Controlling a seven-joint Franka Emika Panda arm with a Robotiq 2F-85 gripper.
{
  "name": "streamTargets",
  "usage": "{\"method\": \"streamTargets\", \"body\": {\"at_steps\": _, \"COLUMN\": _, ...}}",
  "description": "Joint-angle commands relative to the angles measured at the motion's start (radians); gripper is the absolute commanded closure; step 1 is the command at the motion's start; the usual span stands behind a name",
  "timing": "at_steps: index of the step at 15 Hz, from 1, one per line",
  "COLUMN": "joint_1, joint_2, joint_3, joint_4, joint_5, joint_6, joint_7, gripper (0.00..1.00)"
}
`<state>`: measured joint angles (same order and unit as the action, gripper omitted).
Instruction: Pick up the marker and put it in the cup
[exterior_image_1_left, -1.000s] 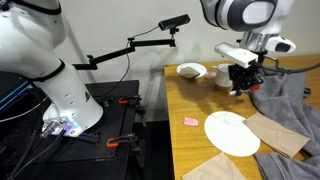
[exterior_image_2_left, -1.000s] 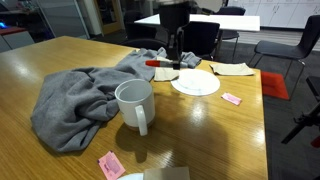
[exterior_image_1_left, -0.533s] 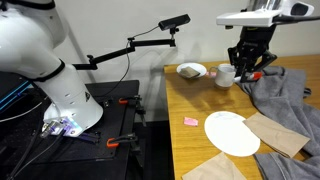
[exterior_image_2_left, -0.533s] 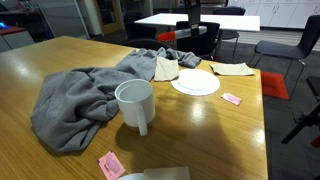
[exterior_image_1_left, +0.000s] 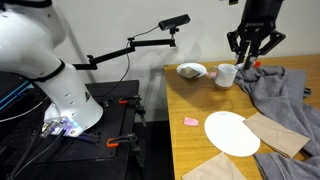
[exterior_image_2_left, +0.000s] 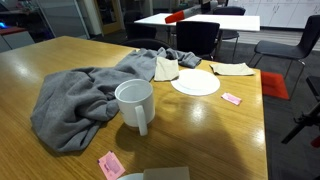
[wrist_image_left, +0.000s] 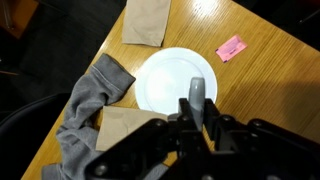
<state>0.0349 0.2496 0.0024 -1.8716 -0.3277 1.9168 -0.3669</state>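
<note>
My gripper (exterior_image_1_left: 252, 52) is high above the table, over the white plate and well away from the white mug. It is shut on the red marker (exterior_image_2_left: 183, 14), which shows at the top edge of an exterior view. In the wrist view the marker's end (wrist_image_left: 197, 95) sticks out between the jaws (wrist_image_left: 197, 112). The white mug with a side handle (exterior_image_1_left: 226, 75) stands upright and apart from the gripper. It shows near the camera in an exterior view (exterior_image_2_left: 135, 103).
A grey cloth (exterior_image_1_left: 290, 95) (exterior_image_2_left: 85, 95) lies crumpled by the mug. A flat white plate (exterior_image_1_left: 232, 132) (wrist_image_left: 175, 80) lies below the gripper. A bowl with brown contents (exterior_image_1_left: 191, 71), two pink sweetener packets (wrist_image_left: 231, 48) and brown paper napkins (wrist_image_left: 147, 20) lie around.
The gripper has risen from a little above the table by the cloth to well above the table, carrying the red marker up with it.
</note>
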Motion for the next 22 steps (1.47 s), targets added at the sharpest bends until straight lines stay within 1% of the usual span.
{"method": "streamTargets", "body": {"at_steps": 1, "joint_1": -0.003, "joint_2": -0.004, "joint_3": 0.017, "joint_4": 0.093, "joint_5": 0.051, "joint_6": -0.205, "joint_7": 0.010, "gripper": 0.95}}
{"method": "streamTargets", "body": {"at_steps": 4, "joint_1": -0.001, "joint_2": 0.007, "joint_3": 0.025, "joint_4": 0.179, "joint_5": 0.098, "joint_6": -0.380, "joint_7": 0.034, "gripper": 0.95}}
{"method": "streamTargets", "body": {"at_steps": 8, "joint_1": -0.011, "joint_2": 0.063, "joint_3": 0.030, "joint_4": 0.309, "joint_5": 0.188, "joint_6": -0.609, "joint_7": 0.041, "gripper": 0.95}}
{"method": "streamTargets", "body": {"at_steps": 10, "joint_1": -0.020, "joint_2": 0.089, "joint_3": 0.029, "joint_4": 0.354, "joint_5": 0.249, "joint_6": -0.668, "joint_7": 0.048, "gripper": 0.95}}
{"method": "streamTargets", "body": {"at_steps": 13, "joint_1": -0.033, "joint_2": 0.150, "joint_3": 0.026, "joint_4": 0.422, "joint_5": 0.373, "joint_6": -0.749, "joint_7": 0.125, "gripper": 0.95}}
{"method": "streamTargets", "body": {"at_steps": 17, "joint_1": -0.056, "joint_2": 0.211, "joint_3": 0.021, "joint_4": 0.462, "joint_5": 0.571, "joint_6": -0.778, "joint_7": 0.266, "gripper": 0.95}}
{"method": "streamTargets", "body": {"at_steps": 19, "joint_1": -0.068, "joint_2": 0.225, "joint_3": 0.019, "joint_4": 0.460, "joint_5": 0.658, "joint_6": -0.764, "joint_7": 0.315, "gripper": 0.95}}
{"method": "streamTargets", "body": {"at_steps": 21, "joint_1": -0.085, "joint_2": 0.240, "joint_3": 0.022, "joint_4": 0.455, "joint_5": 0.749, "joint_6": -0.761, "joint_7": 0.332, "gripper": 0.95}}
{"method": "streamTargets", "body": {"at_steps": 22, "joint_1": -0.067, "joint_2": 0.221, "joint_3": 0.019, "joint_4": 0.423, "joint_5": 0.684, "joint_6": -0.730, "joint_7": 0.291, "gripper": 0.95}}
